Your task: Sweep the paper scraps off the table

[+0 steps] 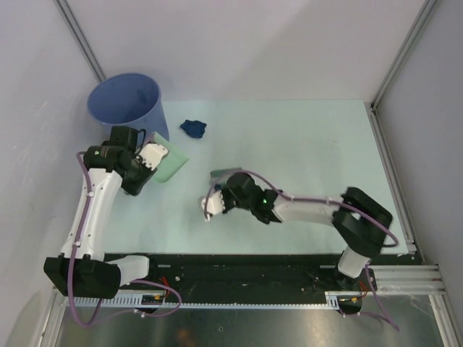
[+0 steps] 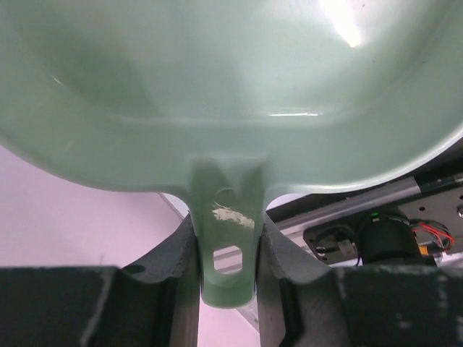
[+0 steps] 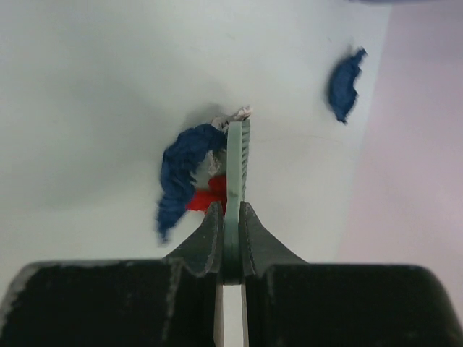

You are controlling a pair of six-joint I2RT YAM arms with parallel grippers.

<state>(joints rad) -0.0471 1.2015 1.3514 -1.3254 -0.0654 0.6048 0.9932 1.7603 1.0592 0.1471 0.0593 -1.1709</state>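
My right gripper (image 3: pixel 231 217) is shut on the mint-green brush (image 3: pixel 236 152), seen edge-on and standing on the table (image 1: pixel 311 144). Against the brush's left side lie a dark blue scrap (image 3: pixel 181 173), a red scrap (image 3: pixel 206 199) and a small whitish scrap (image 3: pixel 233 116). Another dark blue scrap (image 3: pixel 344 83) lies apart, farther off; in the top view it (image 1: pixel 194 129) sits near the bucket. My left gripper (image 2: pixel 226 238) is shut on the handle of the mint-green dustpan (image 2: pixel 231 87), held at the table's left (image 1: pixel 168 163). In the top view my right gripper (image 1: pixel 219 198) covers the scraps by the brush.
A blue bucket (image 1: pixel 129 105) stands at the back left corner, just behind the dustpan. White walls and metal rails (image 1: pixel 394 173) bound the table. The black base strip (image 1: pixel 246 271) runs along the near edge.
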